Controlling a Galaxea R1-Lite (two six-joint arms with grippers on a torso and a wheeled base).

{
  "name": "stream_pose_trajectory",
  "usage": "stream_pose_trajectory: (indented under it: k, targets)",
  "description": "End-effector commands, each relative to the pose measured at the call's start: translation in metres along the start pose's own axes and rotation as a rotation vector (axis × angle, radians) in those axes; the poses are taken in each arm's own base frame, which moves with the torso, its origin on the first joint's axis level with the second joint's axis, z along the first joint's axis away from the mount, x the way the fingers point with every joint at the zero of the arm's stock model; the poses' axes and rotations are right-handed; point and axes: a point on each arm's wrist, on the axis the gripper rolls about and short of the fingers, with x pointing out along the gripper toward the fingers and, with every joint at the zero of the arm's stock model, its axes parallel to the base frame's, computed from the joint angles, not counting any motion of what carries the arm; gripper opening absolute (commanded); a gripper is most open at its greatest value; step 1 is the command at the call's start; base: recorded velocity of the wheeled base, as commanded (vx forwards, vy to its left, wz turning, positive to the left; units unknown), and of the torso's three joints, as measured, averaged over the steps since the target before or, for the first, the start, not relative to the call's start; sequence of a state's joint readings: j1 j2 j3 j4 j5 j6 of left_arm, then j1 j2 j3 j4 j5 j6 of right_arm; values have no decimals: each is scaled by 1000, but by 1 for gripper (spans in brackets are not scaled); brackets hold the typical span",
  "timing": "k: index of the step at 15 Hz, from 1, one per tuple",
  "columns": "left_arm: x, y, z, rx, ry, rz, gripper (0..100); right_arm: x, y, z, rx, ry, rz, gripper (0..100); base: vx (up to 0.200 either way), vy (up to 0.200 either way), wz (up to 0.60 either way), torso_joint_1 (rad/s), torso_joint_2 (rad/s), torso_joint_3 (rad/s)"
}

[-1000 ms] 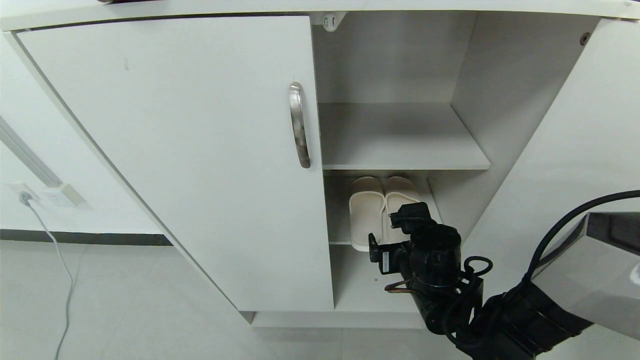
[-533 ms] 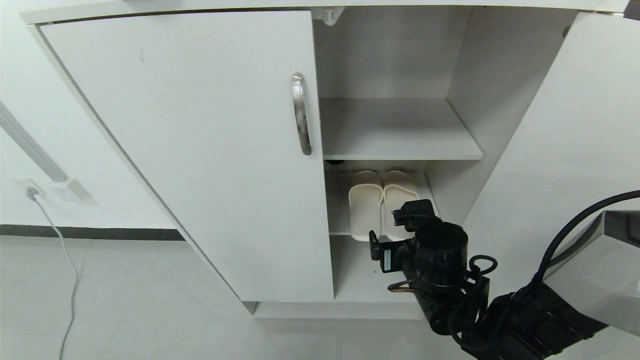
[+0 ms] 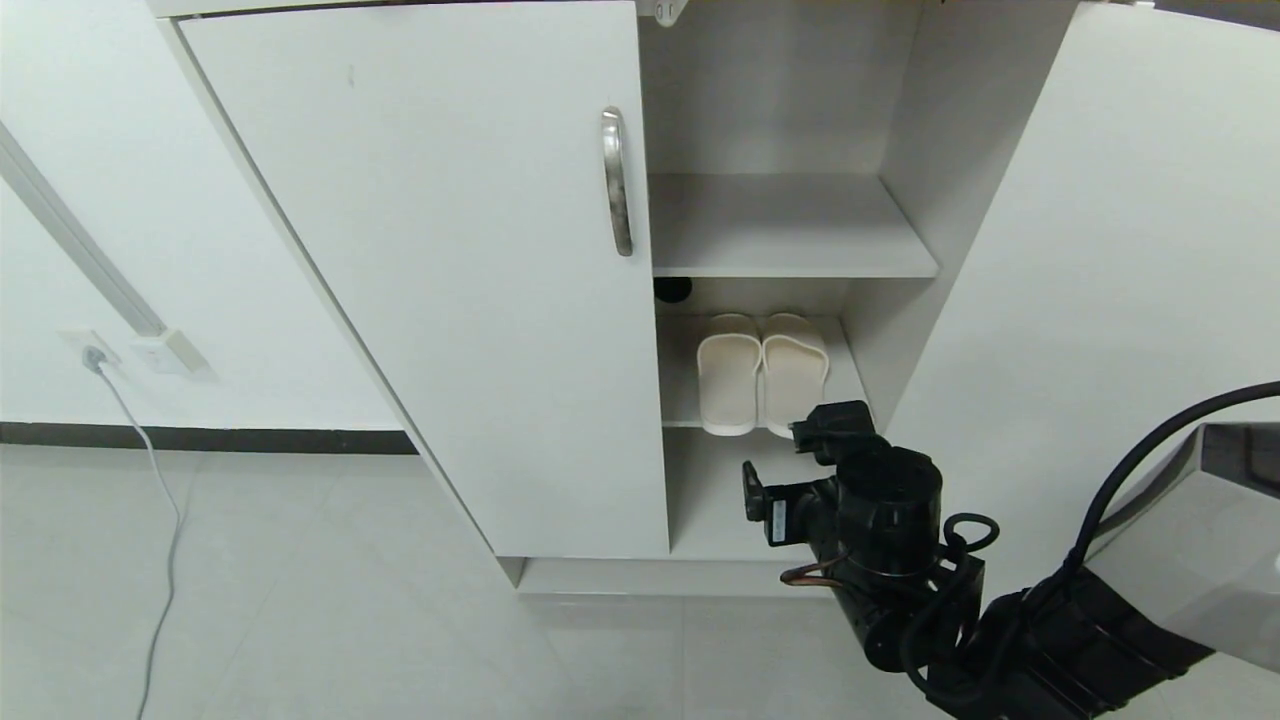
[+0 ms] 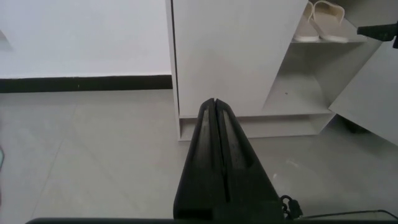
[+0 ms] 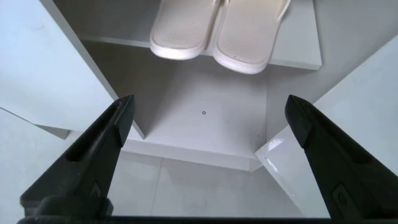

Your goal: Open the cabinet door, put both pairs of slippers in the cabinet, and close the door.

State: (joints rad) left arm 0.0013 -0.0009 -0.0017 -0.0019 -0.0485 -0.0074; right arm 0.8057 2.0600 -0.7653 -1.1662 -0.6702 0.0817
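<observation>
— Cream slippers (image 3: 762, 372), where do they sit?
— One pair, side by side on the middle shelf of the cabinet (image 3: 900, 150), heels at the shelf's front edge.
— Doors?
— Right door (image 3: 1100, 250) swung wide open. Left door (image 3: 450, 250) closed, its metal handle (image 3: 617, 180) upright by the inner edge.
— And the pincers?
— Right gripper (image 5: 209, 106) hangs before the bottom compartment, just below the slippers, fingers spread wide, holding nothing. Left gripper (image 4: 214, 109) is pressed closed, empty, above the floor tiles (image 4: 93, 155) in front of the cabinet.
</observation>
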Motion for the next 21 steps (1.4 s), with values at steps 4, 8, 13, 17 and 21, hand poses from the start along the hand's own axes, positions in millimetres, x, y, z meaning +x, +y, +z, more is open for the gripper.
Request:
stream_pose_trajectory:
  k: [4, 8, 13, 17, 21]
  targets:
    - [0, 0, 0, 0, 3, 0, 0, -1, 0, 0, 0, -1, 1, 100, 0, 0, 0, 0, 0, 0]
    - [0, 0, 0, 0, 1, -2, 0, -1, 0, 0, -1, 0, 2, 100, 0, 0, 0, 1, 0, 69]
    - [0, 0, 0, 0, 3, -3, 0, -1, 0, 0, 0, -1, 3, 100, 0, 0, 0, 4, 3, 191]
    - [0, 0, 0, 0, 1, -2, 0, -2, 0, 1, 8, -11, 3, 100, 0, 0, 0, 0, 2, 185]
    - [0, 0, 0, 0, 1, 0, 0, -1, 0, 1, 12, -18, 2, 100, 0, 0, 0, 1, 1, 14]
